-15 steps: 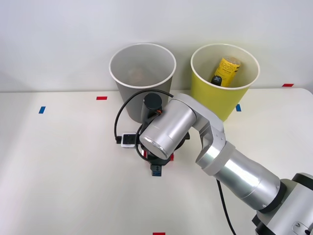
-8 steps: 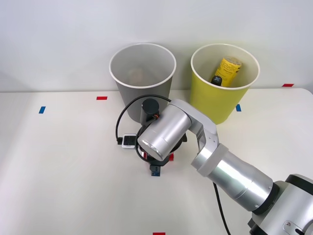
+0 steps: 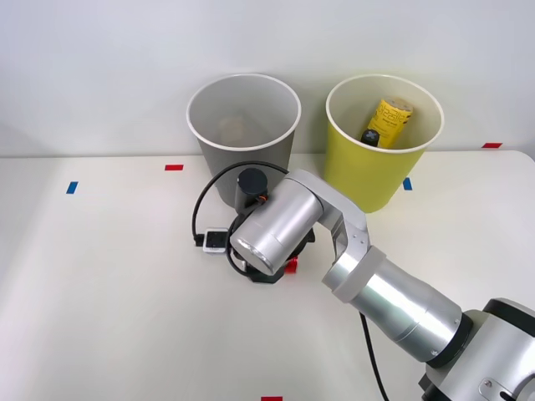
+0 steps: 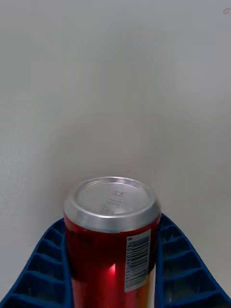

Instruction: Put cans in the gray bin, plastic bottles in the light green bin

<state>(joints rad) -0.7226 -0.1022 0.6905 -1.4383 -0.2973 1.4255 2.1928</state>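
A red can (image 4: 113, 240) with a silver top lies on its side between the blue ribbed fingers (image 4: 45, 262) of my right gripper (image 4: 111, 226), which press on both its sides. In the front view only a sliver of the can (image 3: 290, 267) shows under my right arm's silver wrist (image 3: 272, 230), just in front of the gray bin (image 3: 213, 167). The light green bin (image 3: 368, 171) stands to the right of the gray one. A plastic bottle (image 3: 386, 121) with a yellow label and dark cap leans inside it.
Both bins stand at the table's far edge against the white wall. Small red (image 3: 174, 167) and blue (image 3: 72, 187) tape marks dot the white table (image 3: 109, 292). A black cable (image 3: 205, 200) loops off the wrist. A dim pale thing (image 3: 232, 125) lies inside the gray bin.
The wrist has shifted slightly left and toward the gray bin. The blue fingertip that showed below the wrist is now hidden.
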